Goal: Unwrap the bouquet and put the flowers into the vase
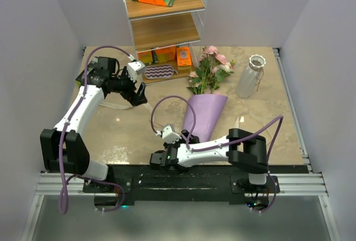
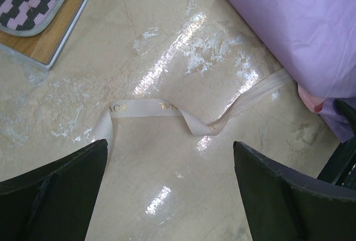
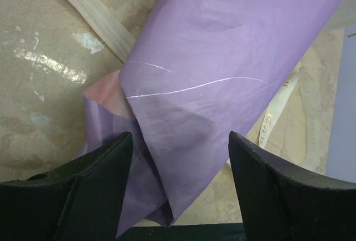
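Top external: bouquet (image 1: 204, 116) lies flat on the table (image 1: 278, 124), its lavender paper cone still wrapped, narrow end toward the arm bases and open end pointing away. Flowers (image 1: 210, 68) stick out of the bouquet's far end, pink blooms with green stems and leaves, still inside the wrap. Vase (image 1: 250, 77) stands upright, right of the bouquet's flower end, near but not touching. Shelf rack (image 1: 164, 26) is beyond and left of the bouquet, with a striped mat (image 1: 160, 72) on its bottom board.

Right wrist: right gripper (image 3: 181, 141) is at the bouquet's narrow end, jaws spread with one finger on each side of the purple paper. Paper is not visibly pinched, and a bit of the pink lining shows at the fold. Nothing is lifted.

Left wrist: left gripper (image 2: 169, 149) is left of the bouquet, jaws wide apart and holding nothing, hovering over the bare table. Cream ribbon (image 2: 150, 107) lies loose on the table with a twist in it. One end runs under the edge of the bouquet's paper, the other toward the left gripper's finger. Gold lettering on the ribbon is too small to read.
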Controlling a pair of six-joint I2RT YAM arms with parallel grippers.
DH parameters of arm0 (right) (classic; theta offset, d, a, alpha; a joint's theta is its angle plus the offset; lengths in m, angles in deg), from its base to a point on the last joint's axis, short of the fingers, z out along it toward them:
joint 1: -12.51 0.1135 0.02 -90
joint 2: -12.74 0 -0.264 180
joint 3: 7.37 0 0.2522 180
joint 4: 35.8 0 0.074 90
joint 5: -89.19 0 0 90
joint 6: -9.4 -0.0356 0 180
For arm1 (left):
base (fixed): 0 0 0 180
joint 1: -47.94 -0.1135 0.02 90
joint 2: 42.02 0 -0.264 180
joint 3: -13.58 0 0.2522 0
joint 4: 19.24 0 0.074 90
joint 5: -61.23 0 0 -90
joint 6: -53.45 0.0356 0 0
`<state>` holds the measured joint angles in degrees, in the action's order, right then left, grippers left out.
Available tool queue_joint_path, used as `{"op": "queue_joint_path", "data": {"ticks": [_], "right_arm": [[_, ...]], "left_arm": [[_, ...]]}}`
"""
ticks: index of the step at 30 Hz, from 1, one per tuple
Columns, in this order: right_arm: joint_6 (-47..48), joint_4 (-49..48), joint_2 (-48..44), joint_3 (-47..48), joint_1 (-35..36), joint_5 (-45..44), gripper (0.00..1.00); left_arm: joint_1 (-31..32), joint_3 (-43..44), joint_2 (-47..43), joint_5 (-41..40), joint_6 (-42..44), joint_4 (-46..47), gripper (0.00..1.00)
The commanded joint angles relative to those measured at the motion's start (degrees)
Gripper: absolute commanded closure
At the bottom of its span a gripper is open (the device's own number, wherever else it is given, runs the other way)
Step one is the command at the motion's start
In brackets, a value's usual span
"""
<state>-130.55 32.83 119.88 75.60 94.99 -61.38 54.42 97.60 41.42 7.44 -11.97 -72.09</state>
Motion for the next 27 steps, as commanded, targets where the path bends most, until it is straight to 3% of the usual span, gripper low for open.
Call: {"op": "queue_joint_path", "data": {"ticks": [1, 3, 6, 13, 16, 17, 19, 27], "right_arm": [[-4.7, 2.1, 3.7, 2.8, 0.1, -5.4, 0.27], [-9.9, 9.7, 6.3, 4.3, 0.0, -10.3, 0.29], [-25.3, 25.0, 10.9, 8.4, 0.0, -16.1, 0.32], [-27.9, 24.9, 9.7, 10.6, 0.0, -18.4, 0.41], [-28.3, 25.0, 9.3, 11.0, -0.1, -19.1, 0.57], [-28.4, 25.0, 9.1, 10.9, -0.1, -19.2, 0.68], [-28.7, 24.9, 7.5, 10.9, 0.0, -19.4, 0.74], [-30.5, 25.5, 0.5, 9.9, 0.1, -19.9, 0.82]], "left_arm": [[-0.3, 1.0, -1.7, 1.4, -0.1, -0.2, 0.01], [-0.3, 0.9, -1.7, 1.3, -0.1, -0.4, 0.01], [-0.3, 0.9, -1.6, 1.3, -0.1, -0.3, 0.01], [-0.3, 1.1, -1.7, 1.7, -0.1, -0.5, 0.01], [-0.3, 1.4, -1.8, 1.4, -0.1, -0.5, 0.01], [-0.3, 1.5, -1.8, 1.5, -0.1, -0.7, 0.01], [-0.3, 1.8, -1.9, 1.7, -0.1, -0.9, 0.01], [-0.3, 2.6, -1.6, 2.7, -0.2, -1.0, 0.01]]}}
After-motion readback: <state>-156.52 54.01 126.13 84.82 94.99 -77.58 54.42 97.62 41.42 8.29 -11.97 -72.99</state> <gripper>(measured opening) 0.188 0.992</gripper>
